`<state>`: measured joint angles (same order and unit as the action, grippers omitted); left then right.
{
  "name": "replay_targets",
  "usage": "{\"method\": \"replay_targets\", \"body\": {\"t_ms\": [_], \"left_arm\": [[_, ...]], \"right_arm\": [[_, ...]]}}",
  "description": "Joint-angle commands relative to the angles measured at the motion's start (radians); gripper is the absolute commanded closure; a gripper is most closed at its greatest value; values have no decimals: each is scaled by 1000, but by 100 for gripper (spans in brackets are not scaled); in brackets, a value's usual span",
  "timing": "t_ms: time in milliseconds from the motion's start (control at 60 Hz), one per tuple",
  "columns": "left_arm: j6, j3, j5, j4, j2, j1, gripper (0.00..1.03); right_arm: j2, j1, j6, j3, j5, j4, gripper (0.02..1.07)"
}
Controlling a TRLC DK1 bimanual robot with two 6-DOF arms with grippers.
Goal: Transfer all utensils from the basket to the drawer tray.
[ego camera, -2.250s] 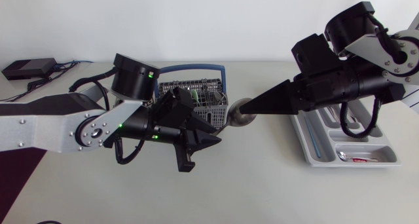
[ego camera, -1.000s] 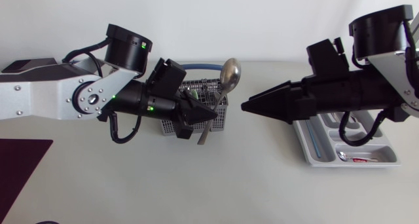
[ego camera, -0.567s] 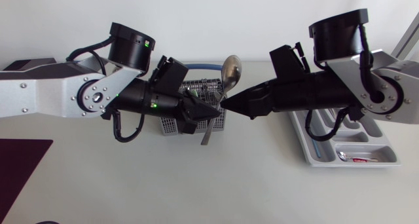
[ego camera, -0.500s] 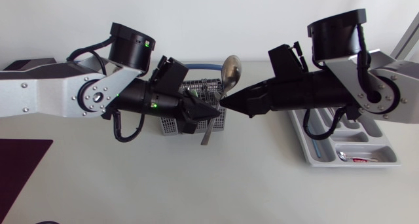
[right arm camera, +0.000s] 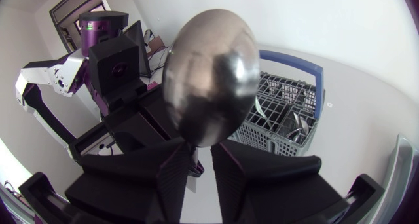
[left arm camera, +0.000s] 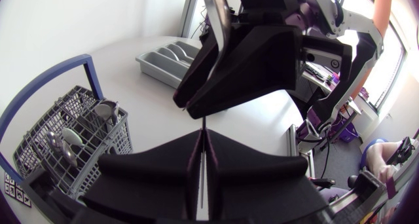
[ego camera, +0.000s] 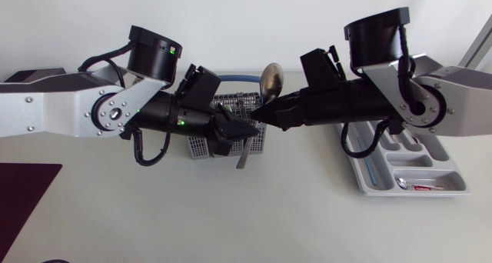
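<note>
Your left gripper [ego camera: 250, 130] squeezes the big shiny metal spoon [ego camera: 270, 80], holding it up for your right gripper [ego camera: 261, 116], whose grip you cannot tell.

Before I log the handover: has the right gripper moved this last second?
Yes: the right gripper moved leftward, away from the drawer tray, to the spoon.
</note>
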<state>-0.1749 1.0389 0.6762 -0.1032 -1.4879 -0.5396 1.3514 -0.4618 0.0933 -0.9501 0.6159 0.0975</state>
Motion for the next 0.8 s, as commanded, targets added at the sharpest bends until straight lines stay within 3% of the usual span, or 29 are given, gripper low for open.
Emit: {"method": "replay_targets", "body": {"t_ms": [0, 117, 250, 317, 383, 500, 633, 783], "left_arm": [[22, 33, 17, 14, -17, -7, 100], [22, 33, 17, 16, -17, -7, 100], [31, 29, 17, 26, -14, -5, 98], [40, 24, 17, 39, -11, -7, 83], [40, 21, 16, 42, -6, -7, 75], [37, 19, 8, 42, 11, 4, 46], [12, 9, -50, 51, 46, 18, 25], [5, 4, -90, 54, 69, 36, 20]], "right_arm": [[20, -9, 37, -19, -12, -19, 95], [18, -14, 45, -10, -10, -22, 101], [15, -14, 43, -7, -10, -24, 101], [12, -14, 43, -6, -10, -24, 101], [12, -14, 42, -3, -8, -19, 101], [11, 6, 36, 2, -10, -1, 101], [5, 55, 8, 17, -12, 33, 101], [3, 166, -40, 24, -13, 82, 101]]}}
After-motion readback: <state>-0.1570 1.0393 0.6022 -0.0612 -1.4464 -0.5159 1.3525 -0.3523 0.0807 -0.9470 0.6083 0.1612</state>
